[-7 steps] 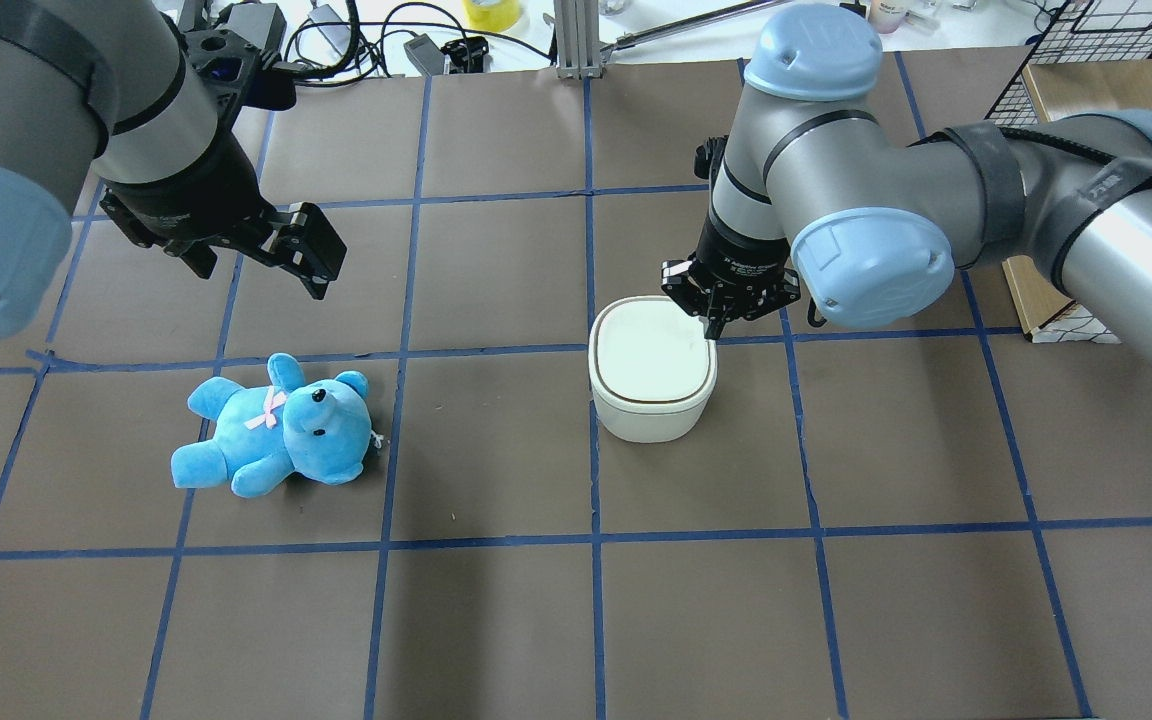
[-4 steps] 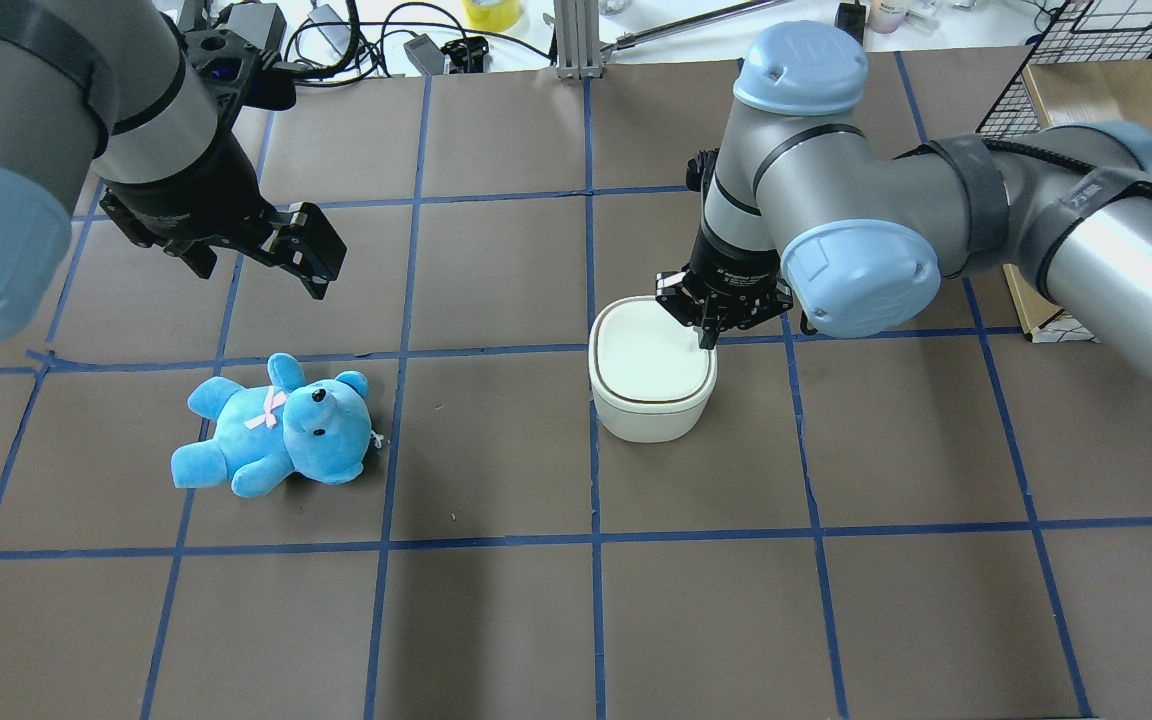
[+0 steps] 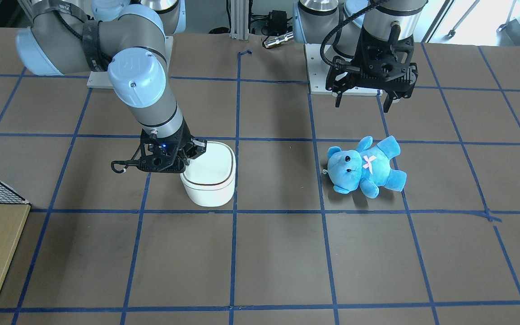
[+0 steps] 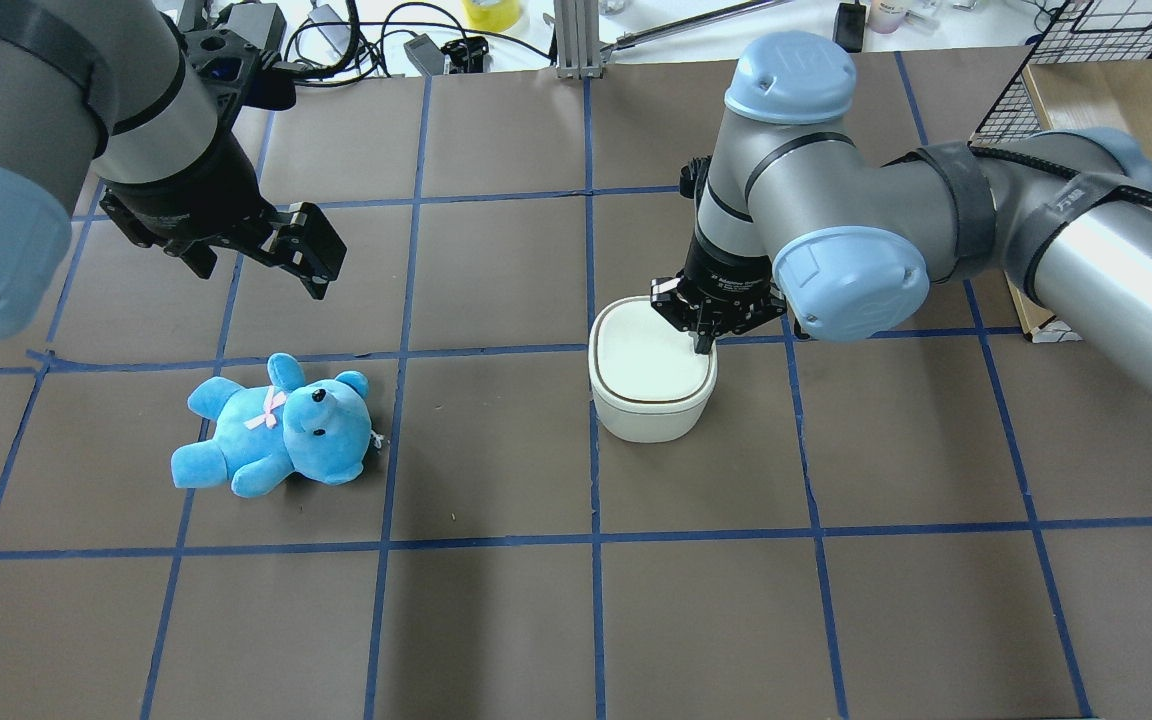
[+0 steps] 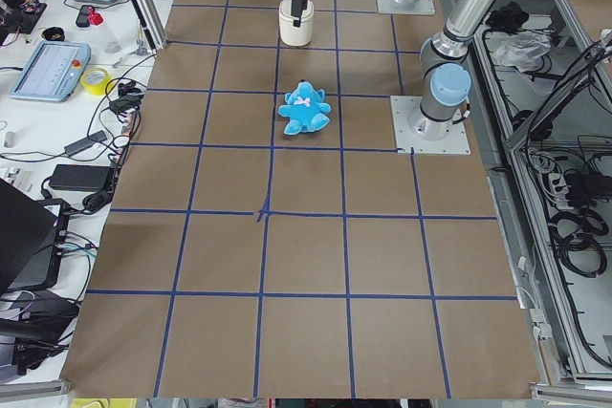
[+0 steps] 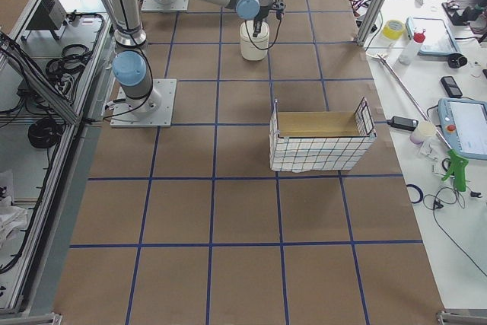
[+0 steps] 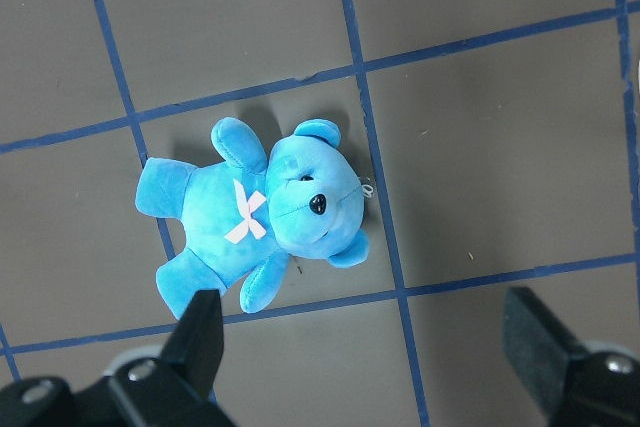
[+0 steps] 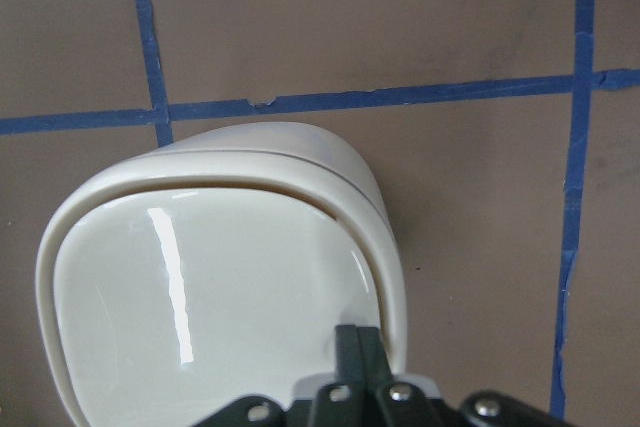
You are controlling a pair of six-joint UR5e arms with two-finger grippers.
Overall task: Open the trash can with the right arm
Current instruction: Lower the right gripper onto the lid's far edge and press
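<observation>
The trash can [image 4: 648, 372] is stood near the worktop's [image 4: 496, 620] middle, lid down, well apart from the teddy [image 4: 276, 428]. The right gripper [image 4: 704, 346] is held at the lid's rim, its fingers [image 8: 357, 349] brought together. A press or pry at that edge is judged to be the step in hand. It is best made straight and slowly, so that the can is not tipped or slid. Contact is shown in the right wrist and top views; in the front-facing view it is partly hidden by the gripper's body. The left gripper [image 3: 366, 103] is seen with fingers spread wide.
</observation>
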